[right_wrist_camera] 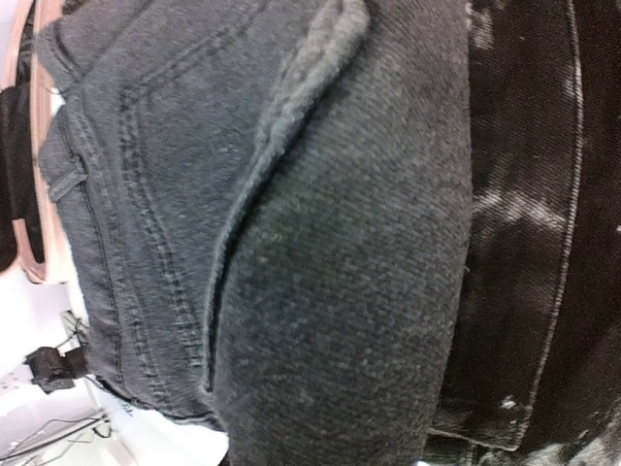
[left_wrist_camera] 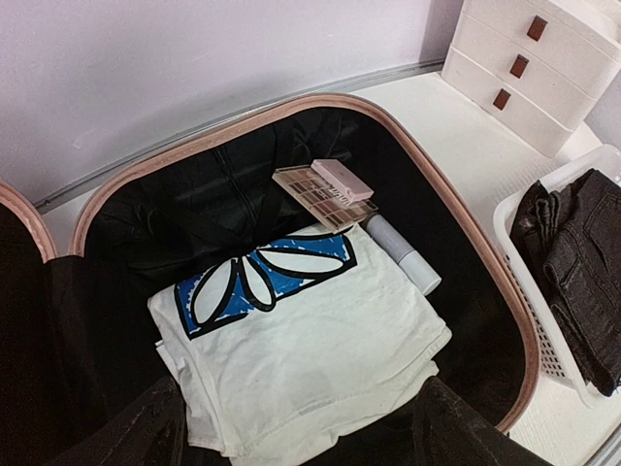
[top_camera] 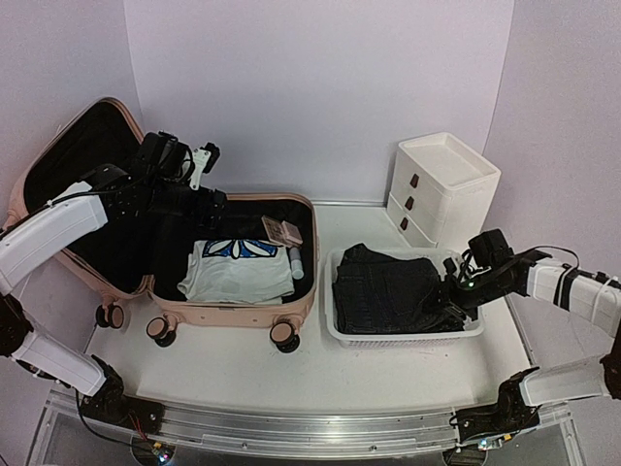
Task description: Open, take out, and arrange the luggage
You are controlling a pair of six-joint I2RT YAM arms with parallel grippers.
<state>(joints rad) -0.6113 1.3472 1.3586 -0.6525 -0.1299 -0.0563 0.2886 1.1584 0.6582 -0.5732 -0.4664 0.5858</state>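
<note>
The luggage sits open at the left of the tabletop, T-shirt, palette and tube yet to come out, jeans already in the basket; my left tool hovers released, but whether my right tool grips I cannot tell.

The luggage has a pale pink shell, black lining and pink-and-black wheels. The folded T-shirt is white, with a flower print in blue and white outlined in black. The palette is tan with rows of small brown and beige squares, the compact soft pink, the tube pale grey. The basket is white with perforated walls. The jeans are washed charcoal-black with tonal stitching. The drawer unit is white with brown handles. The worktop is white and the wall pale lilac.
</note>
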